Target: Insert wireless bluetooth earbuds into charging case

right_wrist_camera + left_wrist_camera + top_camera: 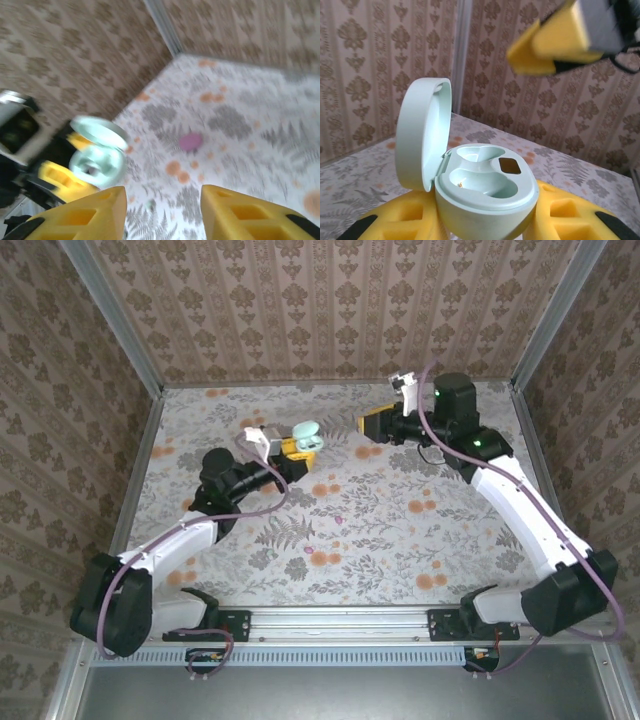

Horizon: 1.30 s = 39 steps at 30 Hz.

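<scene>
Left gripper (485, 222) around open mint case (485, 185); pink earbud (190, 141) apart

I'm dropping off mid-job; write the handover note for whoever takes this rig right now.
Left gripper shut on the mint charging case, lid open, raised above the table.
Right gripper open, empty, hovering near the case.
Pink earbud lies on the table, apart from both grippers.
Done: case held open; sockets look empty.
Left: pick up the earbud, seat it in a socket.
</scene>
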Tool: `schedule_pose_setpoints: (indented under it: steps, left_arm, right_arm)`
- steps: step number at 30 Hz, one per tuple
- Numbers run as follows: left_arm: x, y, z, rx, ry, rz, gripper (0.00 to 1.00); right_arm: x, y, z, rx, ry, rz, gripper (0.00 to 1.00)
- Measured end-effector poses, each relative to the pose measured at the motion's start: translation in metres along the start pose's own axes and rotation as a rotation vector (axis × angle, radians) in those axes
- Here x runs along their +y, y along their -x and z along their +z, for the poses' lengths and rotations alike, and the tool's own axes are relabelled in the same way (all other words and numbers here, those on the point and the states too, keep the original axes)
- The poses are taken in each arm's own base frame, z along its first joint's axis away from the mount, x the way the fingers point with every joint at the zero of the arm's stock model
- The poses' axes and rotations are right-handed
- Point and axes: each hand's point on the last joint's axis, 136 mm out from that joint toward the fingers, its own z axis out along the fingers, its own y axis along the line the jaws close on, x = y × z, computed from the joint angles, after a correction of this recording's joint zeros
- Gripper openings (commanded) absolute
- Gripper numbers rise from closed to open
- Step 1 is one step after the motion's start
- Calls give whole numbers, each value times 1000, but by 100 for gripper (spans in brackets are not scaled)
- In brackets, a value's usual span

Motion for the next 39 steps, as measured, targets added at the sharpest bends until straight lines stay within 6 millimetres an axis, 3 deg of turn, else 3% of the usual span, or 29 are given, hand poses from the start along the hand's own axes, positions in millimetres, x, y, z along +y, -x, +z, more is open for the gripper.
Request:
schedule_pose_setpoints:
  steps: [4, 6, 10, 19, 27, 39]
  left_arm:
    - [24, -3, -19, -20, 77, -25, 32]
    - [30, -3, -30, -27, 109, -29, 32]
    - [29, 15, -53, -74, 159, 13, 32]
    - [6, 46, -88, -140, 228, 103, 32]
    - [-4, 53, -102, -145, 267, 126, 32]
    - [-12, 58, -111, -143, 290, 127, 32]
  right_arm:
    - [-34, -59, 39, 206, -57, 149, 42]
    - [-39, -88, 55, 294, -69, 187, 42]
    - [-32, -129, 83, 417, -61, 210, 42]
    - [-2, -190, 164, 604, -9, 230, 43]
    - [22, -213, 206, 660, 25, 226, 44]
    - [37, -225, 231, 716, 11, 206, 44]
